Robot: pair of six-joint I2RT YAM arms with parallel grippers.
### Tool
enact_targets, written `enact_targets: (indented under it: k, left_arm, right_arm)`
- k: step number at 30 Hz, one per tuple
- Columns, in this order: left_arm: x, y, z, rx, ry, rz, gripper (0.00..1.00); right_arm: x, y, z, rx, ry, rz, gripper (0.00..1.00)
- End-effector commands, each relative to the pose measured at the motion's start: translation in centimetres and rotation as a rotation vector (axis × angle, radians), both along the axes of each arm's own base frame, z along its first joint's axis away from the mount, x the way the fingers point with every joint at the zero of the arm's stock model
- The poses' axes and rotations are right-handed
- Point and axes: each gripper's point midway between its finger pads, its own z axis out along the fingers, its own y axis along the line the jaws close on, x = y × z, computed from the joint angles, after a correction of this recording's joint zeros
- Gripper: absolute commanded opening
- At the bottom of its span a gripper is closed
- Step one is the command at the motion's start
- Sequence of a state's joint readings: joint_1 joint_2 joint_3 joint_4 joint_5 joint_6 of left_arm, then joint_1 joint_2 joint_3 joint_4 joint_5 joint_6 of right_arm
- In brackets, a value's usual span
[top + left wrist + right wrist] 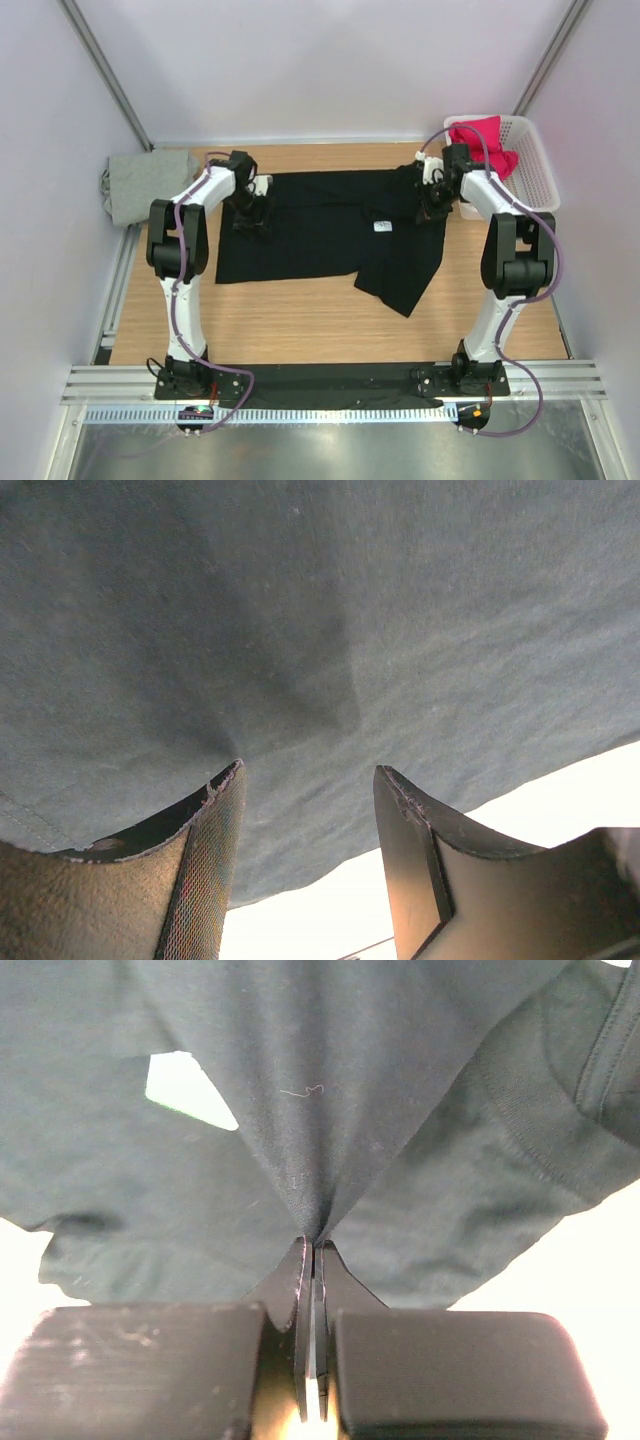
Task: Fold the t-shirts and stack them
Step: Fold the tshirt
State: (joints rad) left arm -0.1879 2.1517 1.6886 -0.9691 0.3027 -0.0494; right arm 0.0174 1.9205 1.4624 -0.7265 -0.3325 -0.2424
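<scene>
The black t-shirt (320, 235) lies spread across the table's middle, its small white chest mark (382, 226) facing up and its right part folded down. My left gripper (250, 207) is open over the shirt's left edge; the left wrist view shows dark cloth (320, 630) just past the fingertips (225, 790). My right gripper (432, 205) is shut on a pinch of the black shirt (315, 1140) at its upper right. The grey t-shirt (145, 183) lies at the far left. The magenta-red t-shirt (485, 140) sits in the basket.
A white mesh basket (535, 170) stands at the back right beside the right arm. The wooden table (300, 320) shows bare in front of the black shirt. Walls enclose the back and sides.
</scene>
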Motion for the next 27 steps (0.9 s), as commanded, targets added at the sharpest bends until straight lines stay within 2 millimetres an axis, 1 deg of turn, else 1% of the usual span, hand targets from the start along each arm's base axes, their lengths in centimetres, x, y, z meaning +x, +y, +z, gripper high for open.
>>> enact_targets:
  k: [1, 3, 4, 5, 6, 7, 9, 10, 13, 14, 16, 17, 18, 20, 21, 24, 25, 27]
  left_arm:
    - [1.6, -0.6, 0.7, -0.022, -0.044, 0.006, 0.56]
    - [1.6, -0.6, 0.7, -0.025, -0.043, 0.007, 0.56]
    - [1.6, -0.7, 0.7, -0.025, -0.045, 0.005, 0.55]
    - [1.6, -0.7, 0.8, -0.028, -0.044, 0.005, 0.55]
    - [1.6, -0.7, 0.9, -0.027, -0.046, 0.006, 0.56]
    - [1.6, -0.7, 0.9, -0.027, -0.047, 0.006, 0.56]
    - [1.6, -0.6, 1.2, -0.025, -0.054, 0.007, 0.56]
    - [1.6, -0.5, 1.2, -0.021, -0.057, 0.005, 0.56]
    - [1.5, -0.3, 1.6, -0.015, -0.067, 0.003, 0.56]
    - [1.4, -0.3, 1.6, -0.011, -0.067, 0.001, 0.56]
    - [1.2, -0.2, 1.7, -0.011, -0.068, -0.001, 0.56]
    - [1.2, -0.1, 1.7, -0.005, -0.071, -0.003, 0.56]
    - [1.3, -0.2, 1.8, -0.004, -0.077, -0.005, 0.56]
    - [1.7, 0.0, 1.8, 0.004, -0.084, -0.006, 0.56]
    - [2.2, 0.1, 2.0, 0.011, -0.098, -0.005, 0.56]
    - [2.7, 0.1, 1.7, 0.019, -0.097, -0.012, 0.56]
    - [3.1, 0.1, 2.0, 0.021, -0.107, -0.013, 0.56]
    - [3.7, 0.2, 1.8, 0.029, -0.119, -0.017, 0.56]
  right_arm:
    - [-2.1, 0.7, 3.0, 0.049, -0.019, 0.026, 0.01]
    - [-2.5, 0.8, 2.7, 0.052, -0.009, 0.020, 0.01]
    - [-2.5, 0.7, 2.6, 0.053, -0.003, 0.012, 0.04]
    - [-2.5, 0.7, 2.4, 0.051, 0.001, 0.009, 0.11]
    - [-2.4, 0.7, 2.4, 0.048, 0.004, 0.010, 0.19]
    - [-2.3, 0.4, 2.2, 0.038, 0.008, 0.004, 0.35]
    - [-1.7, 0.2, 2.7, 0.022, -0.010, 0.001, 0.44]
    - [-1.4, -0.1, 2.9, 0.005, -0.019, -0.002, 0.51]
    - [-0.2, -0.5, 4.9, -0.016, -0.075, 0.001, 0.52]
    - [0.7, -0.5, 6.4, -0.016, -0.127, 0.001, 0.52]
    - [1.6, -0.3, 7.7, -0.003, -0.170, -0.004, 0.52]
    - [2.5, 0.0, 8.8, 0.012, -0.206, -0.006, 0.52]
    - [2.9, 0.1, 8.9, 0.025, -0.209, -0.016, 0.52]
    - [3.9, 0.8, 8.9, 0.059, -0.223, -0.017, 0.51]
    - [4.3, 0.9, 7.7, 0.075, -0.191, -0.028, 0.51]
    - [5.0, 2.4, 6.5, 0.161, -0.150, -0.031, 0.50]
    - [5.4, 2.5, 5.3, 0.170, -0.130, -0.036, 0.50]
    - [6.0, 2.7, 4.2, 0.171, -0.116, -0.034, 0.49]
